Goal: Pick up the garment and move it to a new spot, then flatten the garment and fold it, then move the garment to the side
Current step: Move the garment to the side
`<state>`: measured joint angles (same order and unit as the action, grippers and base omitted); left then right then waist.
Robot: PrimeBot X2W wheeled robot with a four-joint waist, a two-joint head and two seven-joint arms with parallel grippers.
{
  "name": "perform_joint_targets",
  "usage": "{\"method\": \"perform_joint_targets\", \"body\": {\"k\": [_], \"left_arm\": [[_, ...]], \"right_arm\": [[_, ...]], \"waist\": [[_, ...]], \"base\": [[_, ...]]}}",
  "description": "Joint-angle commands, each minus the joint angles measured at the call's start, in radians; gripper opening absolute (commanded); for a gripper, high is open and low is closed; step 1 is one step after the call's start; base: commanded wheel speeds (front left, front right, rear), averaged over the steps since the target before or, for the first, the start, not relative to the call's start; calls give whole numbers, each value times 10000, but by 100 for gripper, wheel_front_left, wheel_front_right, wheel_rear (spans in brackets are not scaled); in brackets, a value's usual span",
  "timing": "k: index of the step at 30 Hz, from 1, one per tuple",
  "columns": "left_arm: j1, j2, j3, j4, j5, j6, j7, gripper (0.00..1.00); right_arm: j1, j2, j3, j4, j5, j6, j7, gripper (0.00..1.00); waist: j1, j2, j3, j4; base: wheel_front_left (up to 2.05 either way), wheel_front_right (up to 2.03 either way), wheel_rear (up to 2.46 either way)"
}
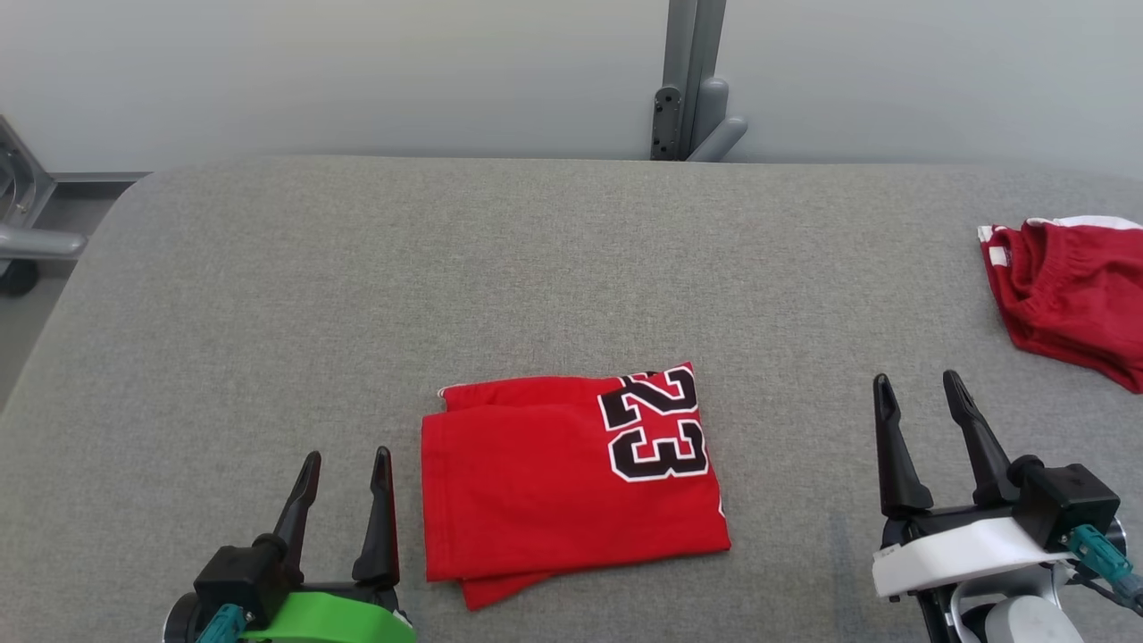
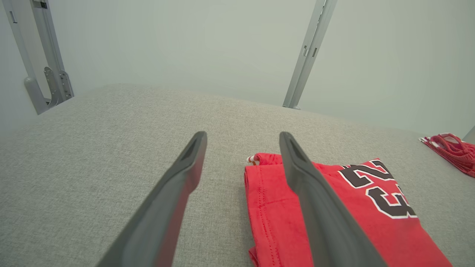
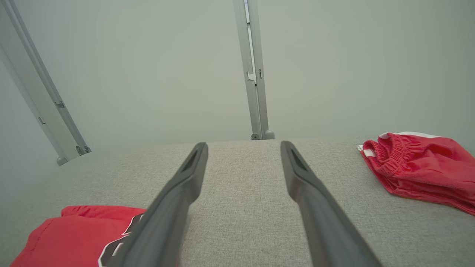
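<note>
A grey cloth-covered surface (image 1: pixel 536 268) stretches to a pale wall (image 1: pixel 357 71), with a metal post (image 1: pixel 688 80) behind its far edge.

The garment (image 1: pixel 554 482) lies near the front middle, folded into a red rectangle with "23" at its far right corner. So the step in hand is probably the last one: moving it aside.

Doing that well likely means keeping the fold intact. At the left, an under layer pokes out past the front corner, so a pinch there should catch every layer or that flap may trail and open the packet. A grip low on the left edge, matched by one on the right edge, would let both arms lift level and together. A one-sided pull would probably drag the stack askew on this grippy cloth. The bare stretch on the left looks the safer spot, since red shorts (image 1: pixel 1072 299) lie at the far right edge.

The left end effector (image 1: pixel 347 454) is low at the near edge, just beside the garment's left side. Its fingers are spread wide, empty, and point away toward the wall. In its wrist view the inner finger crosses the garment's edge. But it does not touch.

The right end effector (image 1: pixel 917 378) is well apart from the garment, between it and the shorts. It too is spread and empty, and it reaches a little farther forward.
</note>
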<state>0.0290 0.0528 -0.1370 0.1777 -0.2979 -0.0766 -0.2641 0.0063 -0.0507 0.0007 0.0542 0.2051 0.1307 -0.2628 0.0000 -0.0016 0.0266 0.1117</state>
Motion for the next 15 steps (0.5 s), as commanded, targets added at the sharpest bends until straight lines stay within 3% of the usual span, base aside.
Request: {"method": "perform_joint_targets", "body": {"k": [1, 9, 15], "left_arm": [[-27, 14, 37, 21, 78, -39, 2, 100], [-49, 2, 110, 15, 85, -94, 2, 100], [-194, -7, 158, -67, 62, -115, 3, 100]], "right_arm": [[80, -4, 14, 44, 41, -2, -20, 100], [64, -3, 215, 407, 41, -2, -4, 100], [-505, -94, 601, 988, -363, -2, 1059, 100]], "waist": [[0, 16, 0, 25], [0, 16, 12, 177], [0, 16, 169, 436]], "base": [[0, 0, 0], [0, 0, 0], [0, 0, 0]]}}
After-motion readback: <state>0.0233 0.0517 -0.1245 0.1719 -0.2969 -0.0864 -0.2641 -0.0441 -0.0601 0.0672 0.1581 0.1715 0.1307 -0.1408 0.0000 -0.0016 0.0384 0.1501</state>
